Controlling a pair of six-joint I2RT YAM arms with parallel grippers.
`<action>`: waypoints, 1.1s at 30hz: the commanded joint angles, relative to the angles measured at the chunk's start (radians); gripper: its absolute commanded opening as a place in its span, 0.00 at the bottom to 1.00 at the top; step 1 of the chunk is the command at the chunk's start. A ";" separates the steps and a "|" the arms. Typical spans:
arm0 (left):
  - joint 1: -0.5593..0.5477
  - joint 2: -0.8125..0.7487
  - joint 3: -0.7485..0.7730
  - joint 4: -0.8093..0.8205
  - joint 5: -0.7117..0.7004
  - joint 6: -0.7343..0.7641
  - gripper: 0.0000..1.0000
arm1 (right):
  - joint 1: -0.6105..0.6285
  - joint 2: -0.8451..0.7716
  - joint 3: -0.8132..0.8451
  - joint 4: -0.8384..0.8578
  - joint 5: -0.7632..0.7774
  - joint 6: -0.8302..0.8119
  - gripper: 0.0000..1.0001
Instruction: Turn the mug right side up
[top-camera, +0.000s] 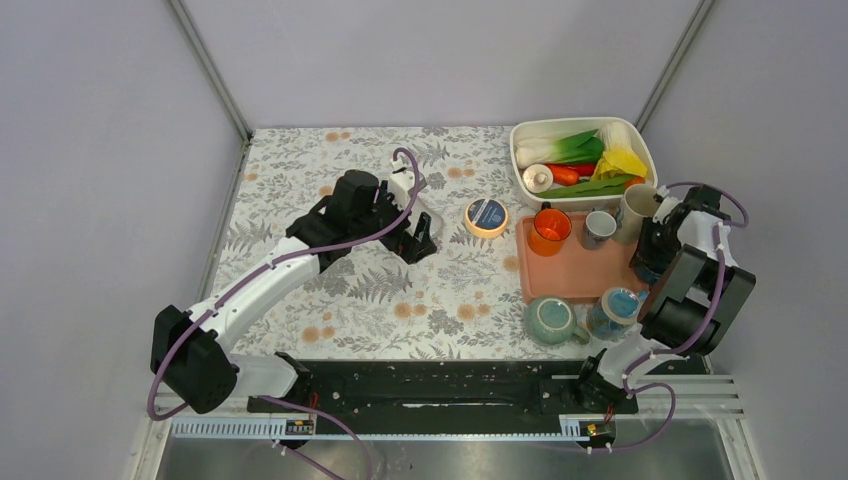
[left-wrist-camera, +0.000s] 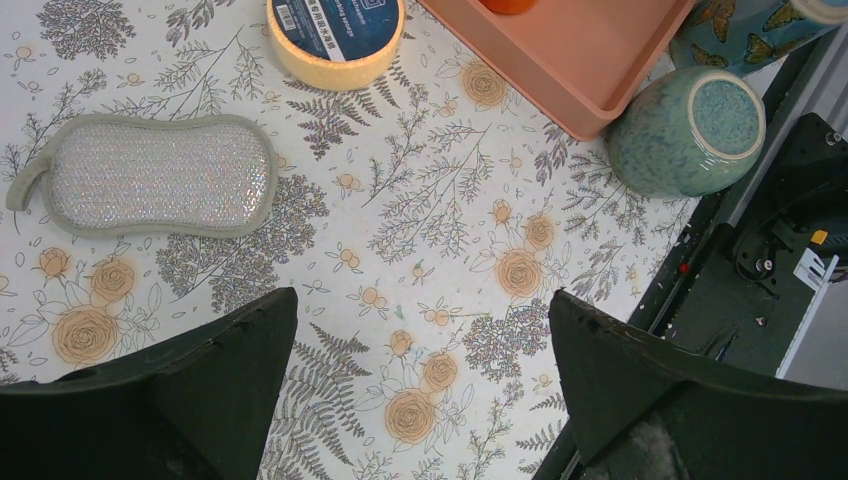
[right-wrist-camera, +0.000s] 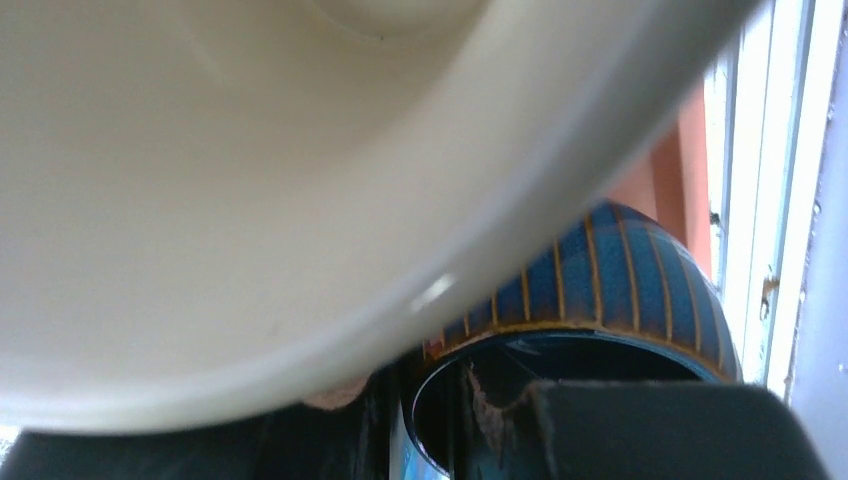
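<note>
Right hand (top-camera: 650, 262) clamps the blue mug (right-wrist-camera: 620, 270) by its rim (cream mug (right-wrist-camera: 250, 200) just beside); left hand (left-wrist-camera: 422, 310) gapes wide

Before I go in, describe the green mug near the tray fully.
The green mug looks like speckled glazed ceramic and stands upside down: its base, with a pale unglazed ring, faces up. It sits on the floral table just off the orange tray, next to a butterfly-patterned mug. Nothing is gripping it.
</note>
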 joint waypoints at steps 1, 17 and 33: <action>0.006 -0.015 0.025 0.020 0.018 0.015 0.99 | 0.021 0.035 0.019 -0.065 -0.065 -0.030 0.09; 0.006 -0.023 0.017 0.025 0.019 0.038 0.99 | 0.043 0.020 0.014 -0.059 0.019 -0.021 0.41; 0.006 -0.021 0.015 0.027 0.033 0.049 0.99 | 0.042 -0.167 0.154 -0.096 0.113 0.133 0.69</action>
